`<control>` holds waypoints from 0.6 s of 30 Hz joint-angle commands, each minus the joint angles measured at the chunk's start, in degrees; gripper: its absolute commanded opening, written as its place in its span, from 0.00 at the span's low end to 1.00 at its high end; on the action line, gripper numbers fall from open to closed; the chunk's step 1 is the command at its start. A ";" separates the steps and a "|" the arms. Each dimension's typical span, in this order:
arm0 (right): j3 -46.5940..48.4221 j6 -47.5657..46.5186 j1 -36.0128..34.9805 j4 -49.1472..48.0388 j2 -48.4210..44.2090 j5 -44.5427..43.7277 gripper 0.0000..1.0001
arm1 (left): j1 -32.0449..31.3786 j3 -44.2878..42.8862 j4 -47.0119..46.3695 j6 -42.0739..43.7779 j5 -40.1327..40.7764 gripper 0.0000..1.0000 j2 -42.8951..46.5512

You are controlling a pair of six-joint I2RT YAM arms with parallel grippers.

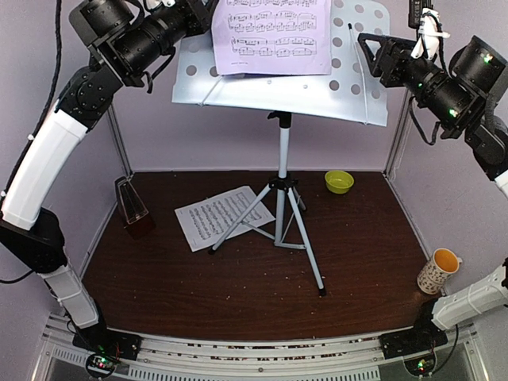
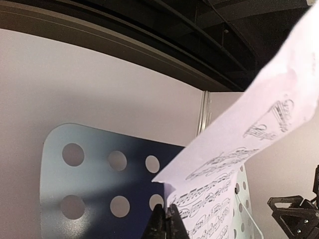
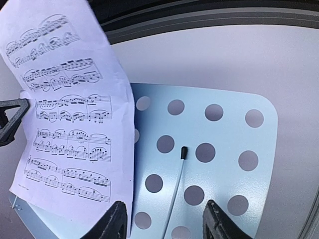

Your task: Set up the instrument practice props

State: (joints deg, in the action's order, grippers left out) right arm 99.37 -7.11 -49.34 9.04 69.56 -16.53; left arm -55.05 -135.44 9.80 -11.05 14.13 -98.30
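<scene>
Progress: we have the lavender sheet (image 1: pixel 272 36) up against the music stand (image 1: pixel 349 87) | left gripper (image 2: pixel 167 221) clamped on its edge | right gripper (image 3: pixel 167 214) parted, empty | likely left: white sheet (image 1: pixel 208 222) lying under the stand's legs, metronome (image 1: pixel 132 205) far left | green bowl (image 1: pixel 339 181) and cup (image 1: pixel 439 271) look empty

Showing no readable words, brands or numbers anywhere; carrying only printed music notation in staves across the lavender sheet (image 3: pixel 70 99) and the white sheet (image 1: pixel 198 218).
</scene>
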 commanded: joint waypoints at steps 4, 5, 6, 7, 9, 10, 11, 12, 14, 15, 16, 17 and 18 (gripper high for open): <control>-0.14 2.11 0.47 0.09 -0.73 2.51 0.52 | 0.38 -1.72 0.74 -2.19 1.25 0.00 -1.16; 0.59 2.30 0.47 0.26 -0.11 2.98 0.52 | 0.33 -1.76 0.68 -2.49 0.80 0.00 -1.25; 1.31 2.36 0.45 0.69 0.68 3.16 0.52 | 0.37 -1.76 0.71 -2.75 0.40 0.00 -1.36; 2.02 2.46 0.44 1.13 1.15 3.04 0.52 | 0.36 -1.71 0.81 -3.02 0.21 0.00 -1.38; 2.29 2.71 0.45 1.22 1.30 1.18 0.52 | 0.38 -1.67 1.10 -3.38 0.60 0.00 -1.37; 1.96 2.84 0.45 1.00 1.10 0.03 0.52 | 0.37 -1.65 1.38 -3.59 0.82 0.00 -1.30; 1.48 2.89 0.55 0.58 0.84 -1.37 0.52 | 0.30 -1.48 1.44 -3.67 0.88 0.00 -1.24; 1.00 3.20 0.60 0.40 0.70 -2.45 0.52 | 0.29 -1.25 1.34 -3.88 0.87 0.00 -1.15; 0.74 3.98 0.86 0.66 0.79 -3.95 0.52 | 0.29 -0.23 0.41 -3.93 0.62 0.00 -0.88; 0.88 4.50 0.99 0.90 0.94 -4.43 0.52 | 0.22 0.30 -0.21 -3.97 0.23 0.00 -0.72; 0.97 4.93 1.05 1.11 1.12 -4.92 0.51 | 0.21 0.91 -0.90 -3.91 0.09 0.00 -0.55; 1.06 5.40 1.04 1.27 1.25 -5.37 0.50 | 0.13 1.48 -1.56 -3.77 -0.13 0.00 -0.45; 1.08 5.87 1.08 1.33 1.40 -5.57 0.50 | 0.04 1.97 -2.08 -3.47 -0.22 0.00 -0.33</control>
State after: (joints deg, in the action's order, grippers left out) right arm 100.18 -3.77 -48.71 9.82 70.76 -18.87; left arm -55.05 -135.26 11.31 -14.22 14.76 -99.22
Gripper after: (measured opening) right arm 0.506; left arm 0.004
